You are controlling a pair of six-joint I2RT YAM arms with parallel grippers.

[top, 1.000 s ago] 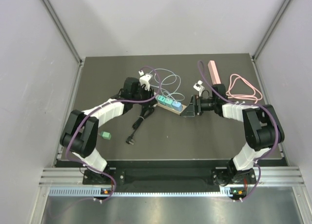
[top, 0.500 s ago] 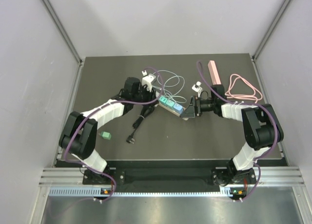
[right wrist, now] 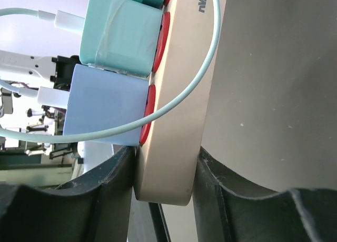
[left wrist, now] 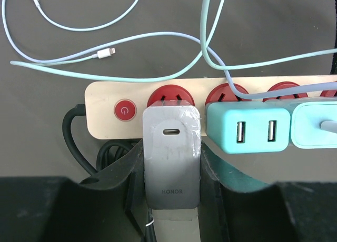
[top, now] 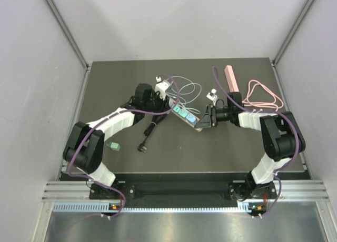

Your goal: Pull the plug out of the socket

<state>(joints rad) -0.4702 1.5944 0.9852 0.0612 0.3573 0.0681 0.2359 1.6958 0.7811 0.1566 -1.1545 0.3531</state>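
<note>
— Left gripper (left wrist: pixel 172 165)?
— Clamped on the grey plug (left wrist: pixel 171 131), which sits at the first red socket (left wrist: pixel 169 96), beside the power button (left wrist: pixel 124 110).
— Right gripper (right wrist: pixel 164 168)?
— Pinching the power strip (right wrist: pixel 181 94) at its other end, with the blue adapter (right wrist: pixel 102 105) and teal adapter (right wrist: pixel 118 37) just beyond.

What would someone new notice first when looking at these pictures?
A long beige power strip with red sockets sits between the two arms, crowded with teal adapters. The left gripper clamps a grey block-shaped charger beside its red round switch; the right gripper pinches the strip's opposite end.
</note>
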